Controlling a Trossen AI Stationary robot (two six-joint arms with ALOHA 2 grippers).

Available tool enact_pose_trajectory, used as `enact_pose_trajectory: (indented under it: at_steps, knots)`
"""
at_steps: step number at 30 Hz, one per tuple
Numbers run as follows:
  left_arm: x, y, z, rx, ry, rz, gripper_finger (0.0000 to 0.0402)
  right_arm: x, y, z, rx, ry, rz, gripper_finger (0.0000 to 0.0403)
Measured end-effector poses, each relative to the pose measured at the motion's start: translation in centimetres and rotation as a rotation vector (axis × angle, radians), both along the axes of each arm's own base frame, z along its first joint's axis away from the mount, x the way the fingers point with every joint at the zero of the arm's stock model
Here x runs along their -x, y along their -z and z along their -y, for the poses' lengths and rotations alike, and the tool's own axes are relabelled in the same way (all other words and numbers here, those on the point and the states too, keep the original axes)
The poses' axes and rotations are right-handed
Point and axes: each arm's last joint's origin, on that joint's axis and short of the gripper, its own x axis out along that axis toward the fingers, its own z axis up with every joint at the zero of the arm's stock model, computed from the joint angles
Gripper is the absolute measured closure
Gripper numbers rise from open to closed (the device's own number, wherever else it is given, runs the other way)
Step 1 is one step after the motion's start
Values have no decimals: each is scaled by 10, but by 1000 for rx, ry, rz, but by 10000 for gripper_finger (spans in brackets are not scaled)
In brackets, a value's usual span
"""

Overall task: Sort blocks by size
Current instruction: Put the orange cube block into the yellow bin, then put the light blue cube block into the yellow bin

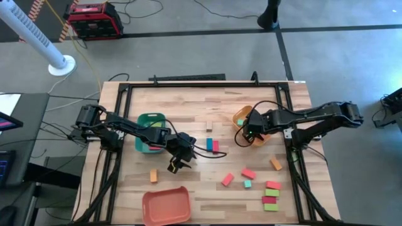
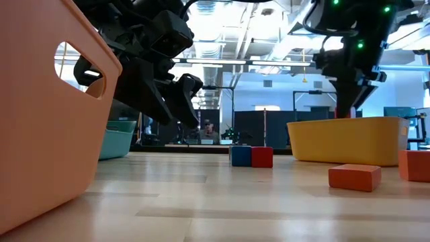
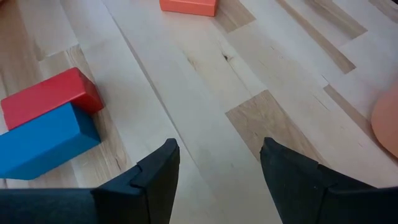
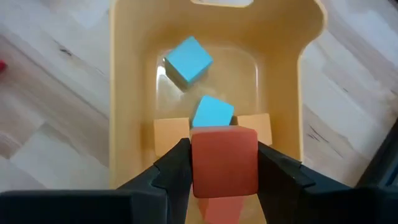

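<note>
Blocks lie scattered over the desk (image 1: pixel 207 107), most of them toward its right front corner, with three trays around them: a salmon tray (image 1: pixel 166 205) at the front, a green tray (image 1: pixel 151 130) on the left, a yellow tray (image 1: pixel 252 125) on the right. The right hand (image 4: pixel 222 163) hangs directly above the yellow tray, gripping a red block (image 4: pixel 224 162) between its fingers; the block points straight down into the tray, over two light-blue cubes (image 4: pixel 188 60) and two small orange ones on its floor. My guess is that letting go drops it in. The left hand (image 3: pixel 219 163) hovers open and empty above bare wood near the middle of the desk. A blue and red pair (image 1: pixel 212 145) lies just to its right, side by side, long axes running front to back, nearer this arm than the other.
</note>
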Motion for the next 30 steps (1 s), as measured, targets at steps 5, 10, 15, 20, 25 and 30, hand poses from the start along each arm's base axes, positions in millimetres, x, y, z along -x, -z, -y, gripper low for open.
enact_pose_trajectory:
  at_steps: [5,10,15,20,25,30]
  knots:
    - [0,0,0,0,0,0,189,-1,0,0,3,-12,2,195]
    - [0,0,0,3,-3,-1,189,-1,0,0,12,-21,-2,172]
    - [0,0,0,7,-8,-3,189,1,-3,-3,19,-48,6,168]
    - [0,0,0,13,-13,-5,189,6,-14,-13,33,-88,88,168]
    - [0,0,0,16,-15,-1,189,13,-27,-33,13,-181,209,168]
    - [-1,-1,0,17,-15,5,189,18,-36,-63,-27,-321,315,168]
